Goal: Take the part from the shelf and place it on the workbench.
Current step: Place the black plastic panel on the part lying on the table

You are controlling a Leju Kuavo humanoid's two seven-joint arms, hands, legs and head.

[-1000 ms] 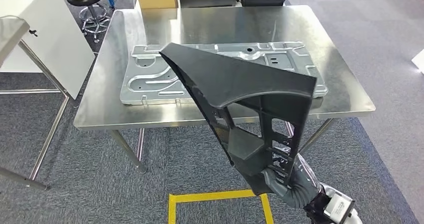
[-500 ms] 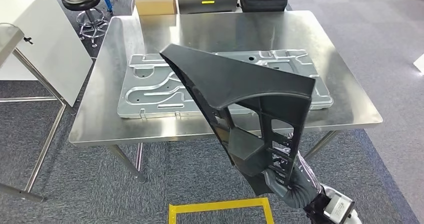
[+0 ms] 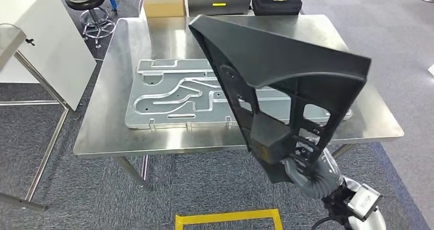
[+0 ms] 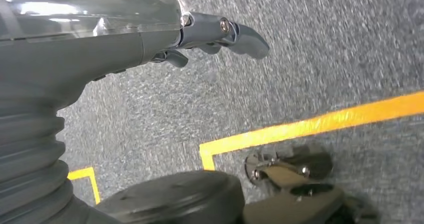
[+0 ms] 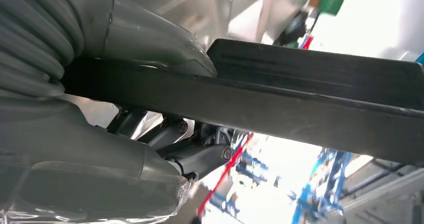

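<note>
The right hand (image 3: 302,161) has its fingers (image 5: 200,156) clamped around the black part (image 3: 276,71) at its lower end. The part's long axis slants up and away over the counter (image 3: 358,122) and the metal panel (image 3: 169,99). The left hand (image 4: 150,39) hangs by the floor, seemingly loose and holding nothing.

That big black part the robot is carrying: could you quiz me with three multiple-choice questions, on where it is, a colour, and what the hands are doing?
1. The black part is:
A. lying flat on the workbench
B. held up over the workbench's near edge
C. on the floor

2. The floor tape is:
A. red
B. white
C. yellow

3. The left hand is:
A. holding nothing
B. gripping the part
C. pressing the metal panel

Answers:
1 B, the right hand grips its lower end above the workbench.
2 C, a yellow corner on the carpet.
3 A, it hangs over carpet.
</note>
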